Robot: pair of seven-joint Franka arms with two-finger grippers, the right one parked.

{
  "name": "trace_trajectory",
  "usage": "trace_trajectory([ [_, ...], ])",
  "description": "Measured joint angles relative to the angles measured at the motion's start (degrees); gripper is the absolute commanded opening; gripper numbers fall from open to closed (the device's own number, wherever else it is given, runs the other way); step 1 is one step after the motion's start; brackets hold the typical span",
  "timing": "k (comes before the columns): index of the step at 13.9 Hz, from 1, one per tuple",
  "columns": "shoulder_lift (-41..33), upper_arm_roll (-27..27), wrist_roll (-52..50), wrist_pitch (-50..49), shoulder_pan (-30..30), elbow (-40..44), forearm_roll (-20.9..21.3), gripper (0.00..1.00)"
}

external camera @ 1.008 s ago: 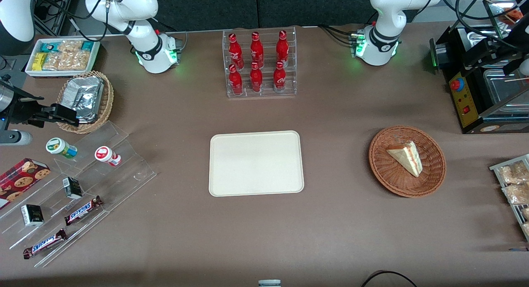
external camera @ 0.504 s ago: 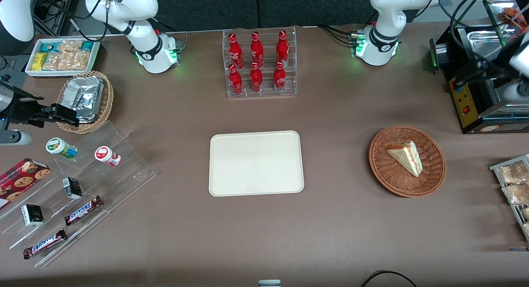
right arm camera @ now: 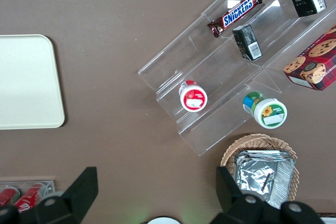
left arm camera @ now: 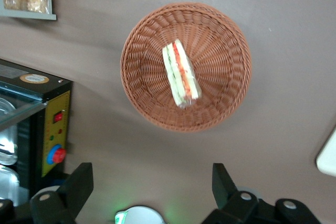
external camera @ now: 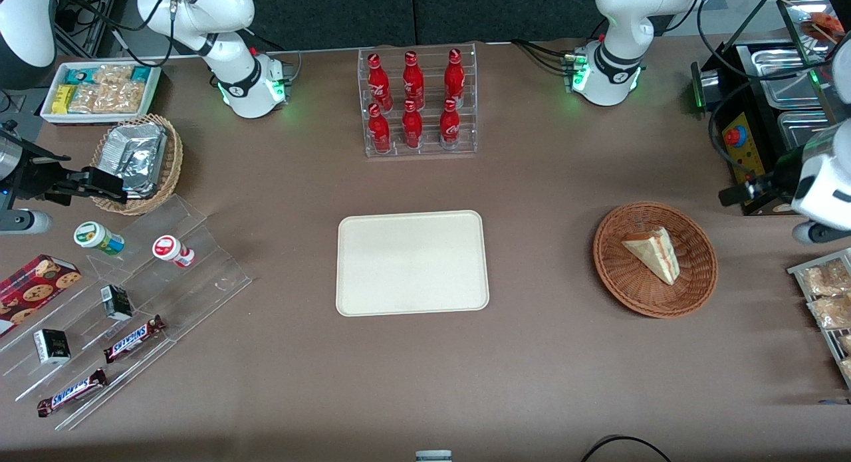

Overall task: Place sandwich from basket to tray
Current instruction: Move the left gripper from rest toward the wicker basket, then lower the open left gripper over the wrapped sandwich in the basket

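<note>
The sandwich is a pale bread wedge with red, orange and green filling, lying in the reddish-brown wicker basket toward the working arm's end of the table. The cream-white tray lies flat and bare at the table's middle. The left arm's gripper hovers beside the basket, above the table in front of the black machine. In the left wrist view the gripper is open and empty, and the sandwich and basket lie ahead of its fingertips. A tray corner shows there too.
A black machine with a red button stands close to the gripper. A rack of snack packets sits nearer the front camera. A clear rack of red bottles stands farther back. A clear display stand and a tan basket lie toward the parked arm's end.
The left arm's gripper has come down from over the black machine to a spot beside the basket. The sandwich, basket and tray have not moved.
</note>
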Motion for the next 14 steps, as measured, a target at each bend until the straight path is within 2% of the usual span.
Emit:
trace_trajectory([
  [4, -5.16, 0.37, -11.23, 16.58, 1.26, -16.33, -0.22, 1.00],
  [8, -7.21, 0.35, -17.67, 35.11, 1.34, -31.85, -0.60, 1.00],
  [14, -6.62, 0.04, -21.97, 48.32, 1.32, -39.99, -0.78, 1.00],
])
